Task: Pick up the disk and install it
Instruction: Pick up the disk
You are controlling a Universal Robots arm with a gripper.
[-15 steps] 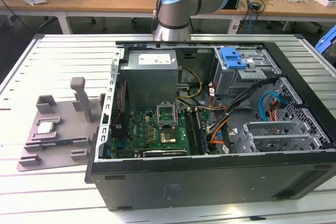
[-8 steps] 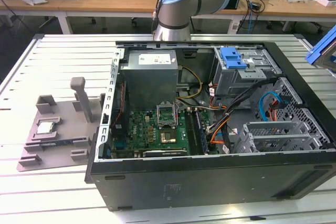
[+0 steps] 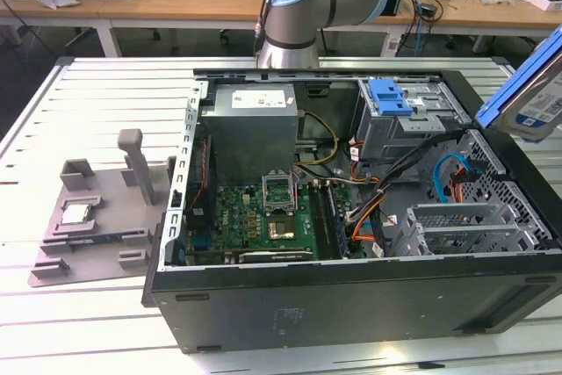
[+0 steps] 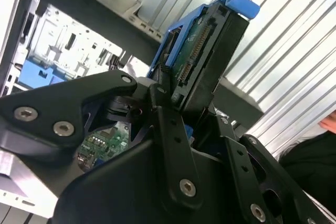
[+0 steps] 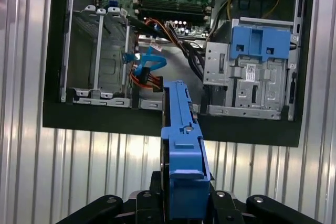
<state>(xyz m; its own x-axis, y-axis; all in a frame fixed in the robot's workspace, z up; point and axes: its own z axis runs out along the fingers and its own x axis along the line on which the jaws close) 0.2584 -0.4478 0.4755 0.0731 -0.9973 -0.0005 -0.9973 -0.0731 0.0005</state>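
Note:
The disk (image 3: 531,94), silver with a blue carrier frame, hangs tilted in the air past the open computer case (image 3: 351,305), at the exterior view's right edge. My gripper (image 4: 184,103) is shut on it. One black finger (image 4: 167,116) presses against the disk (image 4: 205,61), whose connector end shows in the second wrist view. In the first wrist view the disk (image 5: 181,150) appears edge-on above my gripper (image 5: 181,205), over the ribbed table just outside the case wall. The grey drive cage (image 5: 100,56) with its slots lies beyond it inside the case.
A blue latch on a grey metal cage (image 3: 391,98) sits at the back of the case. Orange and blue cables (image 5: 147,72) run beside the drive cage (image 3: 465,226). A grey fixture (image 3: 97,217) carrying a small chip (image 3: 77,213) lies beside the case. A person's dark sleeve (image 4: 310,161) is near.

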